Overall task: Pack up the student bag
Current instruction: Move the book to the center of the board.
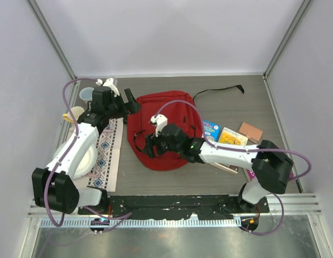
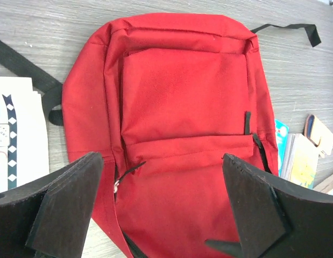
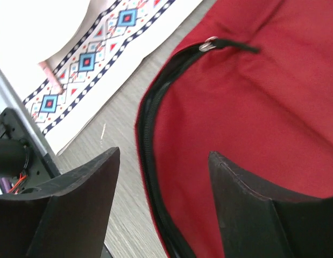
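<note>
Lies flat in the middle of the grey wooden table (image 1: pixel 252 107): a large soft red fabric backpack (image 1: pixel 177 113) with black zipper trim, front pocket (image 2: pixel 185 91) up. Runs with the long axis from near side to far side, a little tilted. Points the pocket end to the far wall and the rounded end to the arm bases.

Beside its far-left corner hangs the left gripper (image 2: pixel 162 161), wide apart, holding nothing. At its near-left edge stands the right gripper (image 3: pixel 162 161), also spread and empty, astride the black zipper (image 3: pixel 147 140) near the metal pull (image 3: pixel 211 45); contact not possible to tell.

Left of the backpack, a patterned cloth (image 1: pixel 106 153); right of it, some colourful books (image 1: pixel 222 134).
</note>
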You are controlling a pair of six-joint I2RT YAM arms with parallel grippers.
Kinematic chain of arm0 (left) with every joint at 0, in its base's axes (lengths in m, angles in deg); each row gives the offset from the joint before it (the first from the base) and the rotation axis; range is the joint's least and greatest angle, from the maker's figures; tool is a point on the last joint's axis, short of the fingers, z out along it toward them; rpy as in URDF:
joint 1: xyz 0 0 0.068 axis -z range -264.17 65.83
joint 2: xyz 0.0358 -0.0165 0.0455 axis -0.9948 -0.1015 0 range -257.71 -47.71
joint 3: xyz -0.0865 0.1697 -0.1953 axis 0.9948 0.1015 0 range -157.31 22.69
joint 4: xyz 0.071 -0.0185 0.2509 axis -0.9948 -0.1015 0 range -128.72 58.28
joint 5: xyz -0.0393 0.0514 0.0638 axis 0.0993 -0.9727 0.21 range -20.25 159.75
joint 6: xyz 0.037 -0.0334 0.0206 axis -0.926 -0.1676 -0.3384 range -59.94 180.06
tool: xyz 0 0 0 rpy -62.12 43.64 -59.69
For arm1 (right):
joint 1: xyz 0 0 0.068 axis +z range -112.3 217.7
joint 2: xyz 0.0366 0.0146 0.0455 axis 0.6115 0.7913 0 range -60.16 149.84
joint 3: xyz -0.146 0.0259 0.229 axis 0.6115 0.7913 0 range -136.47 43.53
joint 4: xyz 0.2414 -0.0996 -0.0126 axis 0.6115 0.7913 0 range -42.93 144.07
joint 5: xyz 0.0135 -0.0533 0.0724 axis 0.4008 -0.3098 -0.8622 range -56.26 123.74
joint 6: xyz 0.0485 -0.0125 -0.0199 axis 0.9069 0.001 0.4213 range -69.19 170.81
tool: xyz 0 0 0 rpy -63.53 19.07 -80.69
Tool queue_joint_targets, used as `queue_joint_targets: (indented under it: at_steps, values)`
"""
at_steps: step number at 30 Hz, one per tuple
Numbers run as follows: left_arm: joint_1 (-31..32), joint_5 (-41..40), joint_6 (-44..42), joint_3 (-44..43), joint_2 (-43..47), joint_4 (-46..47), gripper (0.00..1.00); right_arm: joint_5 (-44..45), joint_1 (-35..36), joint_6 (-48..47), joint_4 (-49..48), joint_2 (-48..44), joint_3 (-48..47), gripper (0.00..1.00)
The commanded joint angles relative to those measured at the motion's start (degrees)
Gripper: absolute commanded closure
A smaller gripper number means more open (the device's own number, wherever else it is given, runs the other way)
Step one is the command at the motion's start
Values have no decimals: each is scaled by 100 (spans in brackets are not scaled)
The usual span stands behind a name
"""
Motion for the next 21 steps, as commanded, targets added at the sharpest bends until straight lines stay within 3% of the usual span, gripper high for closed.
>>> queue_joint_targets:
  at_steps: [1,6,7,12,21]
  values:
    - [-29,262,185,371,428,83,1,1168,-335,-52,482,-988,-16,27]
    - [136,378,493,653,692,312,0,2004,-1477,685,1563,-1929,327,25]
    - [216,177,546,627,693,303,0,2022,-2062,895,1731,-2034,449,25]
    - [1163,-220,643,294,465,320,0,1715,-3656,1722,2505,-2650,898,23]
    - [2851,-265,810,-1094,-1336,716,0,1205,-5731,2348,3068,-3283,1592,20]
